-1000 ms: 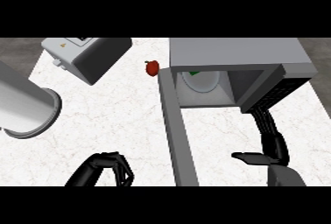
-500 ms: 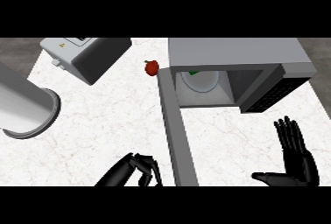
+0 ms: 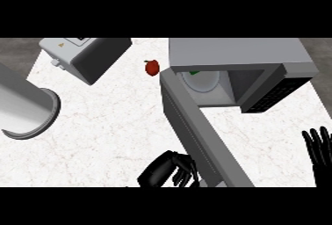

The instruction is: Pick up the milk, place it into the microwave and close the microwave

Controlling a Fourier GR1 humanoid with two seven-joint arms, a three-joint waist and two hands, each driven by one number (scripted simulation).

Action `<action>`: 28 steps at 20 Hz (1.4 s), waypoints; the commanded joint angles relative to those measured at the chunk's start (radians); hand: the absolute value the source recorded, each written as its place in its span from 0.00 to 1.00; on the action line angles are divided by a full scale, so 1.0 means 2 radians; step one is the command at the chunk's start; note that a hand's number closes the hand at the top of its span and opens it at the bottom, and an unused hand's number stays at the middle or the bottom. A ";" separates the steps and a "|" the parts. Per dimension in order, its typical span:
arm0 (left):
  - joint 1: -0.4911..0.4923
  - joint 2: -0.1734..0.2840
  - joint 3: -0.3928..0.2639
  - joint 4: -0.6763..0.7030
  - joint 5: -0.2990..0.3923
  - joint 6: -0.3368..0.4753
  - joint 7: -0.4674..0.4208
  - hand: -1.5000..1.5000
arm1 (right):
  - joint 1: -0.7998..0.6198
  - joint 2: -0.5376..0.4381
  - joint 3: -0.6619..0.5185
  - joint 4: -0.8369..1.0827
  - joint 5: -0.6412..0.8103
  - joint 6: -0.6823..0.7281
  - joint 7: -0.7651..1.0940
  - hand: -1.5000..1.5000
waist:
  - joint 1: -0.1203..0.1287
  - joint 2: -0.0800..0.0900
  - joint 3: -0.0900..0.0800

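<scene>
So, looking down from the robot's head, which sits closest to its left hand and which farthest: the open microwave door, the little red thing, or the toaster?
From the left hand, at the bottom edge:
1. Microwave door, just to its right.
2. Red thing, far up the counter.
3. Toaster, at the upper left, slightly farther.

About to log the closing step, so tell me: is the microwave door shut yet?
No. The microwave door stands swung wide open toward the robot, leaving the microwave cavity and the white plate inside it exposed.
</scene>
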 commanded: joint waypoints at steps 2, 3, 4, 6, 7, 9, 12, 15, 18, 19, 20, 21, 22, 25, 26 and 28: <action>-0.092 -0.007 -0.080 0.065 0.091 0.077 0.022 1.00 | 0.030 0.008 0.015 -0.103 -0.042 0.010 0.058 0.00 | -0.013 0.002 -0.001; -0.113 -0.007 -0.111 0.073 0.093 0.111 0.029 1.00 | 0.038 0.000 0.016 -0.085 -0.031 0.024 0.044 0.00 | -0.015 0.003 0.000; -0.125 -0.007 -0.116 0.080 0.104 0.122 0.023 1.00 | 0.055 -0.015 0.007 -0.097 -0.041 0.044 0.034 0.00 | -0.020 0.003 0.000; -0.159 -0.007 -0.125 0.103 0.124 0.145 0.006 1.00 | 0.033 -0.018 0.009 -0.098 -0.042 0.037 0.049 0.00 | -0.028 0.006 -0.001; -0.181 -0.007 -0.119 0.095 0.147 0.143 0.026 1.00 | 0.027 -0.020 0.013 -0.111 -0.045 0.034 0.064 0.00 | -0.033 0.007 -0.001; -0.193 -0.007 -0.138 0.097 0.165 0.169 0.036 1.00 | 0.029 -0.024 0.013 -0.120 -0.052 0.037 0.070 0.00 | -0.045 0.008 -0.001; -0.215 -0.007 -0.139 0.111 0.184 0.198 0.030 1.00 | 0.020 -0.027 0.019 -0.136 -0.058 0.037 0.086 0.00 | -0.059 0.012 -0.002; -0.237 -0.007 -0.114 0.115 0.213 0.227 0.018 1.00 | 0.007 -0.039 0.017 -0.146 -0.065 0.039 0.096 0.00 | -0.067 0.016 -0.003; -0.238 -0.007 -0.075 0.091 0.255 0.248 -0.035 0.00 | 0.008 -0.044 0.004 -0.152 -0.075 0.042 0.088 0.00 | -0.086 0.021 -0.005; -0.248 -0.007 -0.074 0.095 0.259 0.257 -0.040 0.00 | 0.004 -0.046 0.004 -0.159 -0.072 0.039 0.091 0.00 | -0.091 0.021 -0.005; -0.245 -0.007 -0.080 0.096 0.268 0.263 -0.049 0.00 | -0.007 -0.049 0.002 -0.161 -0.075 0.037 0.094 0.00 | -0.092 0.023 -0.005; -0.256 -0.007 -0.076 0.100 0.277 0.269 -0.050 0.00 | -0.003 -0.053 0.001 -0.164 -0.089 0.045 0.099 0.00 | -0.098 0.022 -0.004; -0.258 -0.007 -0.078 0.104 0.284 0.273 -0.054 0.00 | -0.007 -0.047 0.008 -0.167 -0.100 0.046 0.105 0.00 | -0.100 0.024 -0.004; -0.292 -0.007 -0.064 0.116 0.303 0.282 -0.062 0.00 | -0.009 -0.055 0.006 -0.163 -0.105 0.052 0.108 0.00 | -0.114 0.028 -0.003; -0.290 -0.007 -0.067 0.128 0.306 0.286 -0.072 0.00 | -0.011 -0.056 0.005 -0.161 -0.109 0.055 0.107 0.00 | -0.116 0.030 -0.002; -0.307 -0.007 -0.063 0.136 0.320 0.285 -0.073 0.00 | -0.017 -0.059 0.008 -0.168 -0.118 0.056 0.116 0.00 | -0.125 0.033 -0.003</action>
